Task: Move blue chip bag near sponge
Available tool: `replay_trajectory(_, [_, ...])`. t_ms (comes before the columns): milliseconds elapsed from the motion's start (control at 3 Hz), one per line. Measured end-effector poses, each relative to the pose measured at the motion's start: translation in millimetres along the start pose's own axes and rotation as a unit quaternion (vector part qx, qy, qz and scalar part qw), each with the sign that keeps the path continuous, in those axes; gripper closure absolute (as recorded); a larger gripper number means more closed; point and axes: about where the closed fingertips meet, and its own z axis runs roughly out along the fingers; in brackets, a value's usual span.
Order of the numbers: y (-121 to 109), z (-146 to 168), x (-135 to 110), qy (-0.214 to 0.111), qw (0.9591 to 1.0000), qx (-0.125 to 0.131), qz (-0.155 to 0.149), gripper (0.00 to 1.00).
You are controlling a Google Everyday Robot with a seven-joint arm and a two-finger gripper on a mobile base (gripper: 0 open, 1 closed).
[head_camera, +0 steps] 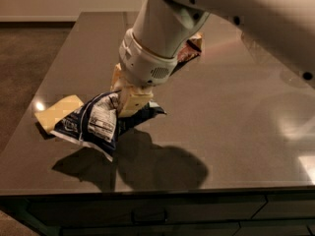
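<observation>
The blue chip bag is dark navy with a white printed label. It hangs lifted above the table, its shadow on the surface below. My gripper, with pale yellow blocks, is shut on the bag's upper right part. The sponge is a pale yellow block lying on the table at the left. The bag's left end overlaps the sponge's right side in this view, so part of the sponge is hidden.
A brown and cream chip bag lies further back, mostly hidden behind my arm. The dark table has its front edge just below the bag's shadow and its left edge beside the sponge.
</observation>
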Motion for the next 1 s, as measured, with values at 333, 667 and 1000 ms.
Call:
replay_trajectory(333, [-26.7, 30.6, -9.4, 0.02, 0.9996, 0.019, 0.007, 0.85])
replay_trajectory(667, [-54.4, 49.0, -13.3, 0.041, 0.9979, 0.043, 0.025, 0.62])
replay_trajectory(1000, [-56.1, 50.5, -14.0, 0.045, 0.9976, 0.045, 0.028, 0.38])
